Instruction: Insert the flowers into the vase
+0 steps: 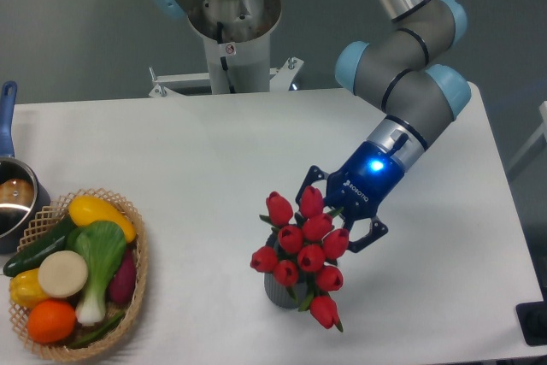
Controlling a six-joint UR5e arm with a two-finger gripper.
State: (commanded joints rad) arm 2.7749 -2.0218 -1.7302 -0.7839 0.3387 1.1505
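My hand (pixel 335 226) reaches down from the upper right toward the middle of the white bench (pixel 214 151). It is blue with a bright light on it, and it has black fingers (pixel 369 237). The fingers sit right behind the flowers (pixel 301 250), and the red buds hide part of them, but my hand is opening and letting go of the stems. The flowers are a bunch of red tulip buds with green leaves. They sit on top of the vase (pixel 280 291), and the bunch is wider than the vase. One bud hangs down low on the right side, past the rim. The vase is small, dark grey and ribbed, and it stands upright on the bench near the front edge. I can see only its lower part, because the buds and leaves cover its mouth. Well apart from the vase, at the left front of the bench, there is a woven basket (pixel 137 284). In it lie a yellow pepper (pixel 96 211), a green and white leafy vegetable (pixel 98 262), an orange (pixel 51 320) and a round pale thing (pixel 62 273). Just behind the basket, at the left edge, stands a metal pot (pixel 15 203) with a blue handle (pixel 7 117).
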